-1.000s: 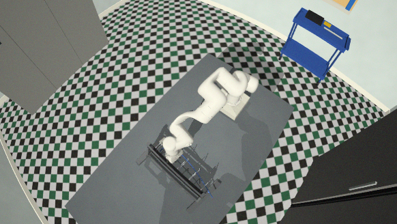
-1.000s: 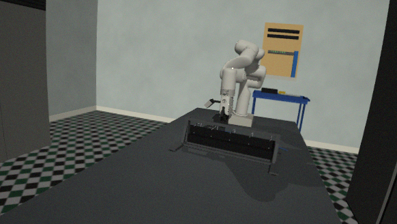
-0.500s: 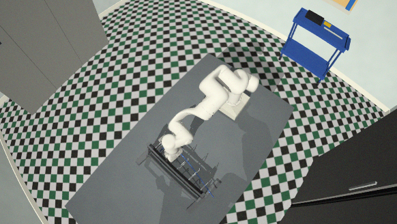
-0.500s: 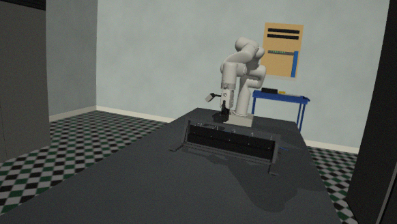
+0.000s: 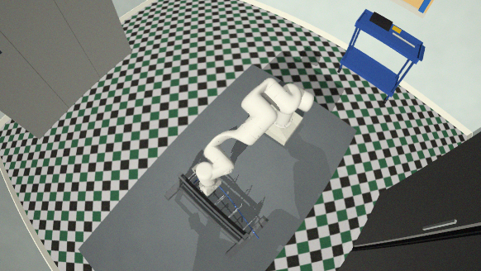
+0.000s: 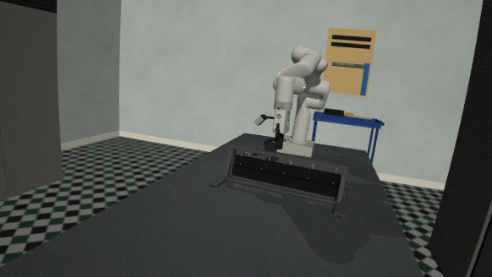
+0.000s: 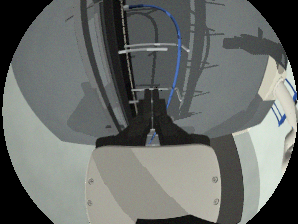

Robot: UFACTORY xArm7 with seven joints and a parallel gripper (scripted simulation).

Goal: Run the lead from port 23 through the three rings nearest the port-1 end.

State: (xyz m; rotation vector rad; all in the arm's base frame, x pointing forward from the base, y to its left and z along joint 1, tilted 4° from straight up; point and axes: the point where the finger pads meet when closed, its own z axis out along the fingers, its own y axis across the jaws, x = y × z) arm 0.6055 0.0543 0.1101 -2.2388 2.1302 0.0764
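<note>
We are hovering our closed gripper (image 6: 279, 148) (image 7: 151, 97) over the rack (image 6: 287, 177) (image 7: 122, 65)'s ring side. We cannot tell whether it is pinching the lead (image 5: 236, 206) (image 6: 351, 183) (image 7: 179, 47).

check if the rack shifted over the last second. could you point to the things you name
No, not visibly: in the top view the rack (image 5: 215, 208) (image 6: 287, 179) (image 7: 111, 45) lies at the same place and angle on the table (image 5: 136, 215) (image 6: 161, 236) (image 7: 42, 95), judged against the table's edges.
</note>
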